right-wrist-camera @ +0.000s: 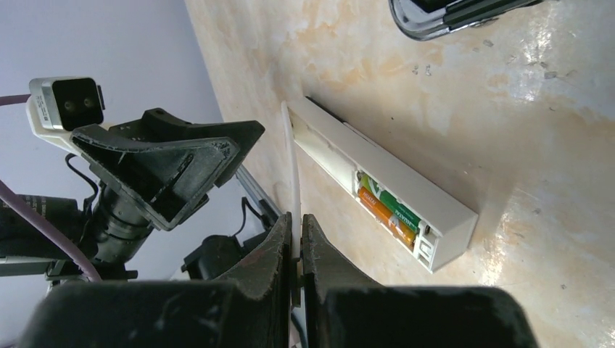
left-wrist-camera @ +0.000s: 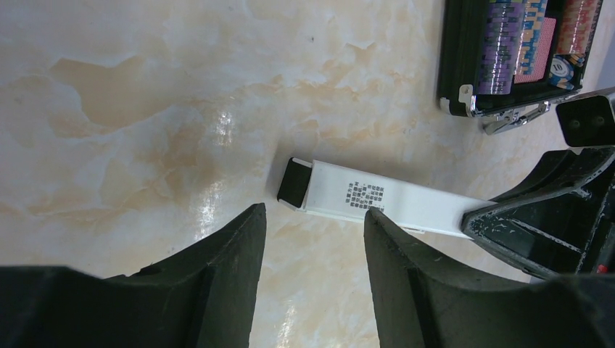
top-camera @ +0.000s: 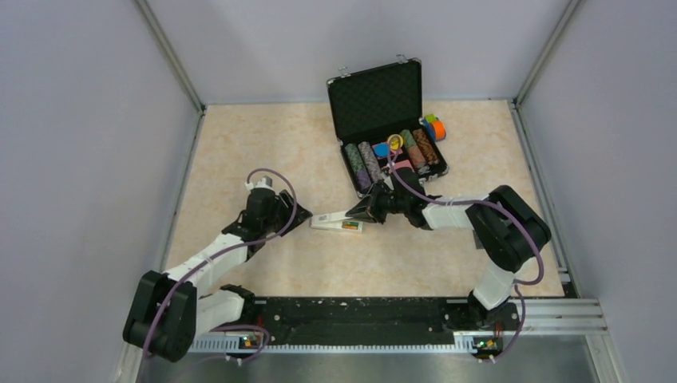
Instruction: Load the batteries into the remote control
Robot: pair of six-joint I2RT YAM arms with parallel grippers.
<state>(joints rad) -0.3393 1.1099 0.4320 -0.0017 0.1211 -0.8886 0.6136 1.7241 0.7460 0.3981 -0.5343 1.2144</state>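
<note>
top view: the remote control (top-camera: 339,224) lies on the bench (top-camera: 263,152) about dead centre, with the open chip case (top-camera: 375,96) up at its 1 o'clock. the left end effector (top-camera: 292,215) sits just off the remote's 9 o'clock end, and the right end effector (top-camera: 351,214) comes in over it from 3 o'clock. left wrist view: that end effector (left-wrist-camera: 315,214) is spread apart with nothing in it, hovering at 6 o'clock of the remote's dark-capped end, label patch showing. right wrist view: both batteries (right-wrist-camera: 388,212), orange and green, look seated side by side in the open bay near the remote's 5 o'clock end. the right end effector is pinched together on a thin white strip, the battery cover (right-wrist-camera: 292,167) by my guess, held face up at a slant over the remote. so i reckon the loading is done and closing up is the step in hand. to do it well: lay the battery cover flat over the bay, line its edges up before sliding, go slow, and let the left one pin the far end so the remote doesn't skate on that glossy bench. can't tell if the batteries are fully pressed down, so watch for snagging.
</note>
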